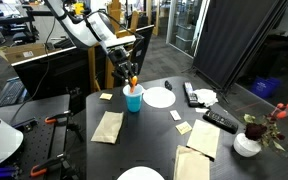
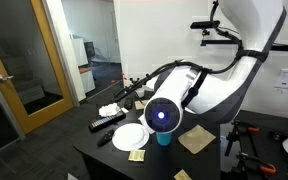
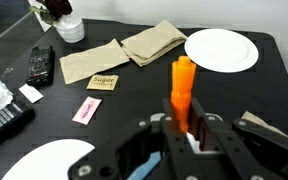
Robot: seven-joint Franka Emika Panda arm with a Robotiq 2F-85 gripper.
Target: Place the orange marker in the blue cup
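Gripping: gripper (image 3: 189, 138) clenched on the orange marker (image 3: 182, 88), near one end.
Marker position: upright, just over the blue cup (image 1: 134, 99); tip depth cannot be told.
Handling: likely light, stiff, slick; could pivot in the grip.
Edges: cup rim narrow; cup probably tips easily.
Room: white plate (image 1: 159, 97) beside cup; straight descent looks free.

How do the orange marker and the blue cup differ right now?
The slim bright orange marker is a stick; the light blue round plastic cup is wide and open-topped. The marker is gripped in the pincer, off the table; the cup stands free on the black table. Both are upright.
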